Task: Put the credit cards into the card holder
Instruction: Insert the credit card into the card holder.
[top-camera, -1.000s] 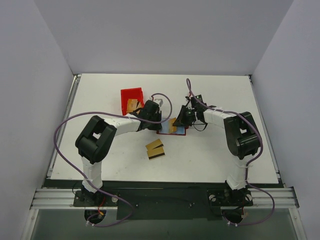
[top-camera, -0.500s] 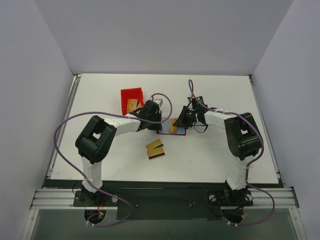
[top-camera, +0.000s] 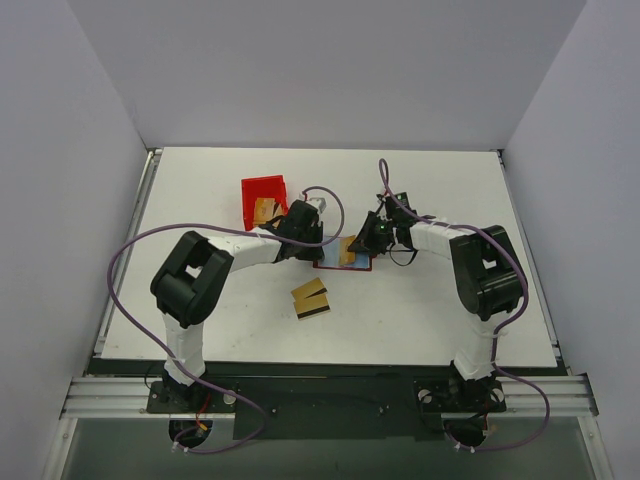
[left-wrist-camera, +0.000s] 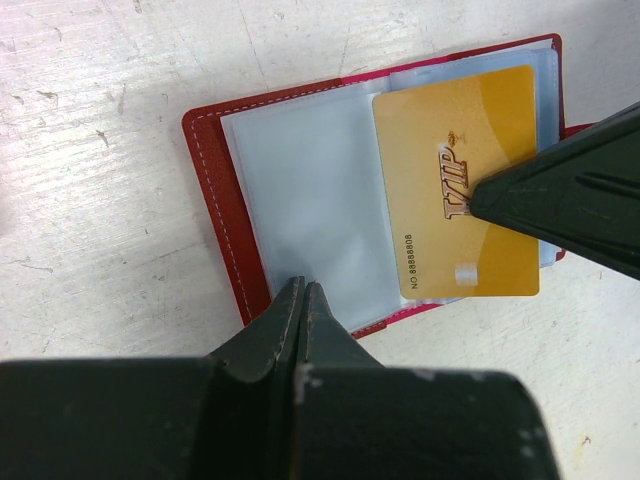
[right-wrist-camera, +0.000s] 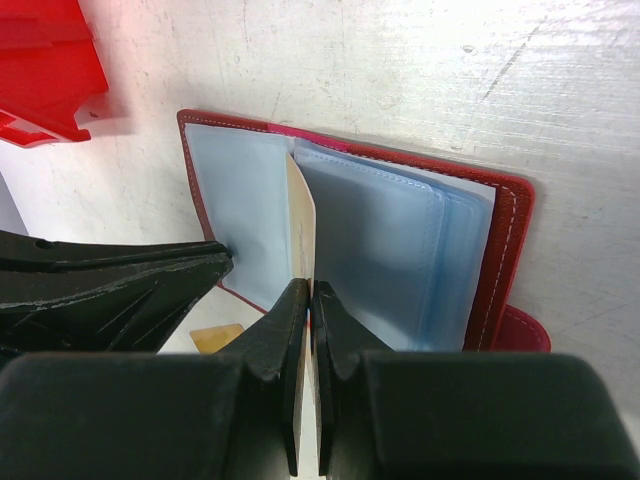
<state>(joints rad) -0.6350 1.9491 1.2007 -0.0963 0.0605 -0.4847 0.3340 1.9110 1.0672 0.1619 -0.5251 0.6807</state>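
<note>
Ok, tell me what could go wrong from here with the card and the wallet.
1. The right claw pinches the gold card near one edge only. The card may tilt or slip, then slide over the clear sleeves rather than into a slot.
2. The left claw pins the card holder with just its shut tip, close to one edge. A push from the card could swing the holder or flip a sleeve over.
</note>
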